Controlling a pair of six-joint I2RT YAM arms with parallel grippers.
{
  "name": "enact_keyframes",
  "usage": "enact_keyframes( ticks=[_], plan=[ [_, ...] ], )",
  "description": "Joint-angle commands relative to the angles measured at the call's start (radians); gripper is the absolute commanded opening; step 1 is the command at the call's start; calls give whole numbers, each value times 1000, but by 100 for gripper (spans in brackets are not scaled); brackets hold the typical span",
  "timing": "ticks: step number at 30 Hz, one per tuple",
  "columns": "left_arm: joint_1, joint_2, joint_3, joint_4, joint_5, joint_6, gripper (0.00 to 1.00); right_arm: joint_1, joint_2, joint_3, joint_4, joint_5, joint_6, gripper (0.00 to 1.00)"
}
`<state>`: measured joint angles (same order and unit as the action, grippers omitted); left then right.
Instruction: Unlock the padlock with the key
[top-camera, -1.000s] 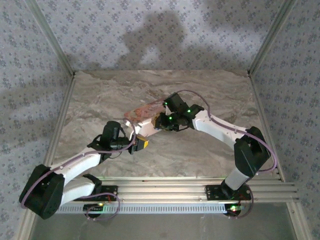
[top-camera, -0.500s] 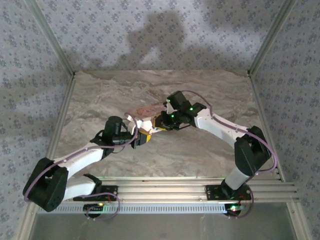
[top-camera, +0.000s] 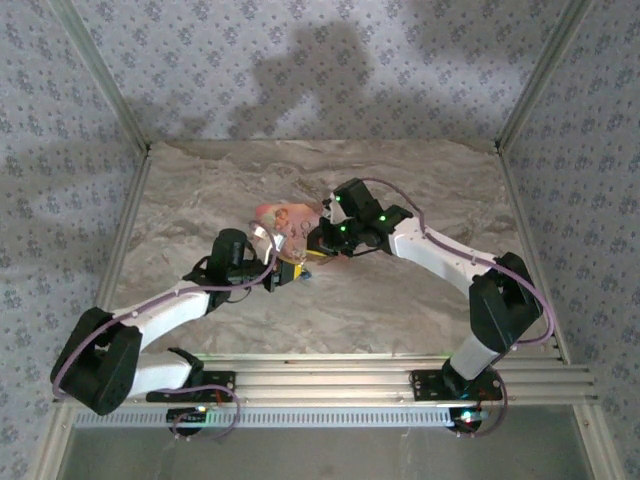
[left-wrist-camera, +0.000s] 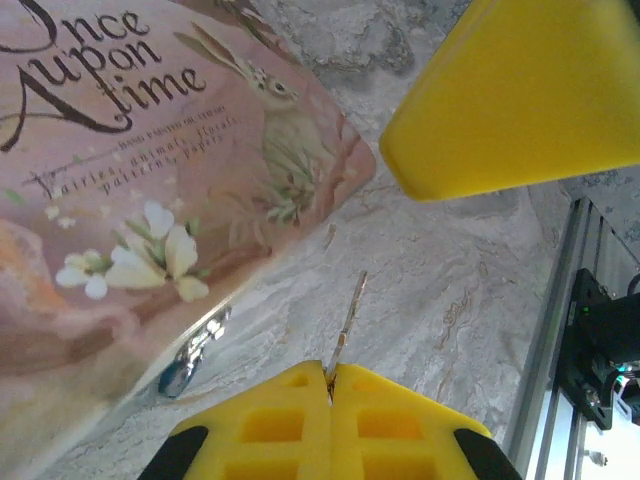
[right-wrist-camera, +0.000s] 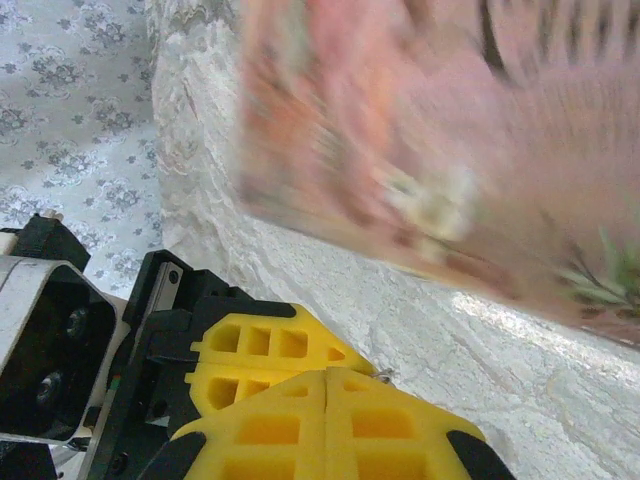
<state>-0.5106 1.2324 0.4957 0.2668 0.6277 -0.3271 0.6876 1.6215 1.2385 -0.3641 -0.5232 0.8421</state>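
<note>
Top external first, Ben: what are they working on?

Ben: A marble-patterned table (top-camera: 430, 190), beige with grey veins. Pale floral wallpaper (top-camera: 300, 80) closes it in on three sides, with aluminium posts (top-camera: 108, 85) in the far corners. A slotted aluminium rail (top-camera: 400, 372) runs along the near edge and carries both arm bases.

Ana: What's on the table?

Ben: A pink-lidded box (top-camera: 288, 217) near the middle. The left gripper (top-camera: 287, 272) sits just off the box's near side. The right gripper (top-camera: 318, 243) is at its right end, but I can't tell whether it touches.

Ana: Left wrist view, then. How do the jaws stand?

Ben: Pressed together. The yellow fingers (left-wrist-camera: 290, 420) pinch the key (left-wrist-camera: 348, 318), whose thin blade sticks out over the marble toward the box.

Ana: And the padlock?

Ben: The padlock (left-wrist-camera: 178, 378) is tiny and dark blue. It hangs under the edge of the lid (left-wrist-camera: 130, 180), below a silvery hasp (left-wrist-camera: 205, 335). It's left of the key's blade and apart from it.

Ana: What about the right side?

Ben: In the right wrist view its fingers (right-wrist-camera: 270, 430) meet flush, with nothing visible between them. The lid above them is blurred.
</note>
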Motion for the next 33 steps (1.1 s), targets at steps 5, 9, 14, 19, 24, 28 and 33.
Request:
enact_keyframes(
  ticks=[5, 9, 14, 19, 24, 28, 33],
  plan=[
    [27, -72, -16, -56, -56, -15, 0, 34, -10, -10, -47, 164, -48, 0],
    [37, -185, -44, -232, -214, 5, 0, 174, -18, -21, -101, 533, -82, 5],
    [49, -320, -76, -358, -365, -62, 0, 329, 77, -37, -27, 825, 5, 33],
    [53, -386, -93, -405, -394, -76, 0, 378, 254, 48, -51, 929, 83, 50],
    [53, -403, -98, -426, -390, -75, 0, 380, 347, 112, -75, 978, 101, 52],
    [52, -413, -113, -417, -382, -89, 0, 374, 350, 109, -64, 1018, 108, 52],
    [52, -419, -137, -399, -378, -104, 0, 365, 348, 105, -42, 1048, 93, 48]
  ],
)
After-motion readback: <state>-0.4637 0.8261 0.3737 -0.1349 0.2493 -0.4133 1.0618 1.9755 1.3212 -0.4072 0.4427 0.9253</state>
